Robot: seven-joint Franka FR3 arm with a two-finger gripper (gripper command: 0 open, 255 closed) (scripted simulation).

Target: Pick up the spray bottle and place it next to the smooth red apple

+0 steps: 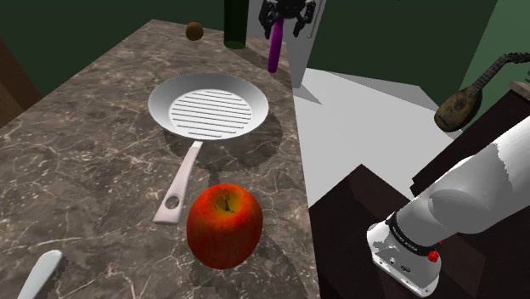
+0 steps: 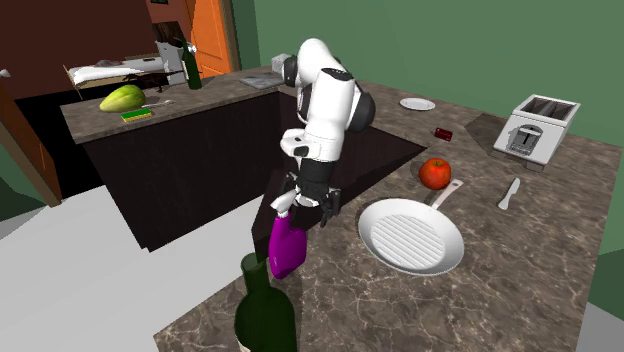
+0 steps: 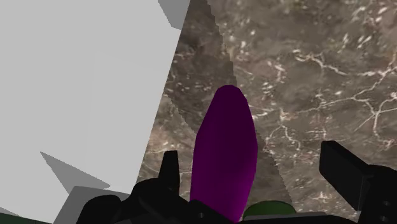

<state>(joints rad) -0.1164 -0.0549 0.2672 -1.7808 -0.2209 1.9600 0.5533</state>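
The gripper (image 1: 287, 21) hangs at the 12 o'clock end of the dark marbled counter (image 1: 76, 170) in the shoulder view, right over the purple spray bottle (image 1: 276, 49). The bottle points away from the gripper and leans a little. An upright dark green bottle (image 1: 234, 25) stands near it at 10 o'clock.

In the wrist view the two black fingers (image 3: 343, 170) stand apart, one on each side of the purple body. Marble shows between the body and the blocky finger, and neither finger is seen pressing it, so the bottle is not clamped. Its far end lies at the counter's edge, with pale grey floor (image 3: 76, 83) beyond. Whether it stands on the marble or hangs just above it cannot be told.

The red apple (image 1: 223, 225) lies well apart from the bottle, toward the 6 o'clock end of the counter in the shoulder view. A round grey grill pan (image 1: 208, 106) lies between them. Its handle runs toward 7 o'clock and ends just beside the apple, at the apple's 10 o'clock. A small brown ball (image 1: 194, 31) sits at 9 o'clock from the green bottle.

In the second exterior view a pale knife (image 2: 510, 192) lies at 4 o'clock from the apple. A white toaster (image 2: 537, 127) stands at its 2 o'clock and a white plate (image 2: 417, 103) sits at its 12 o'clock. The white arm (image 2: 325, 100) bends down over the counter's edge.
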